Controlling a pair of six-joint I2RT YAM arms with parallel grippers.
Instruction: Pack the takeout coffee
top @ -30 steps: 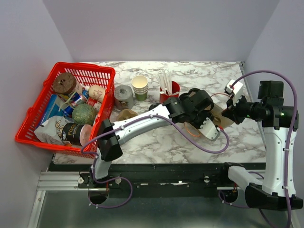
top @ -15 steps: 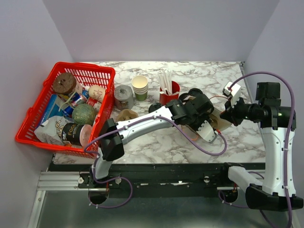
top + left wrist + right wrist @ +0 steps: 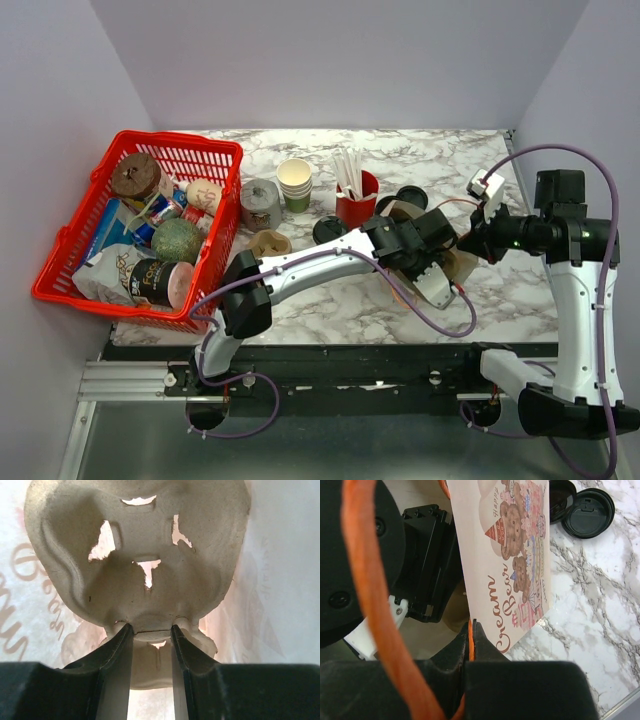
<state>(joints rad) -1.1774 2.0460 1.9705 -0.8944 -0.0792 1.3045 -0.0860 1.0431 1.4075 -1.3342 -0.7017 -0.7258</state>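
Paper and thin plastic: the takeout coffee (image 3: 328,230), which I take to go with the loose black lid at 9 o'clock from the printed bag (image 3: 505,545), should be light but crushable and may slop. I'd pinch it gently low on the wall, never by the lid. My left hand (image 3: 150,635) is inside the bag, clamped on the rim of a pulp cup carrier (image 3: 135,570). My right hand (image 3: 471,630) is closed on the bag's orange handle (image 3: 375,605). The marble-look worktop (image 3: 440,160) appears smooth and slick. A red basket (image 3: 180,145) crowds 9 o'clock, and plain walls close three sides.
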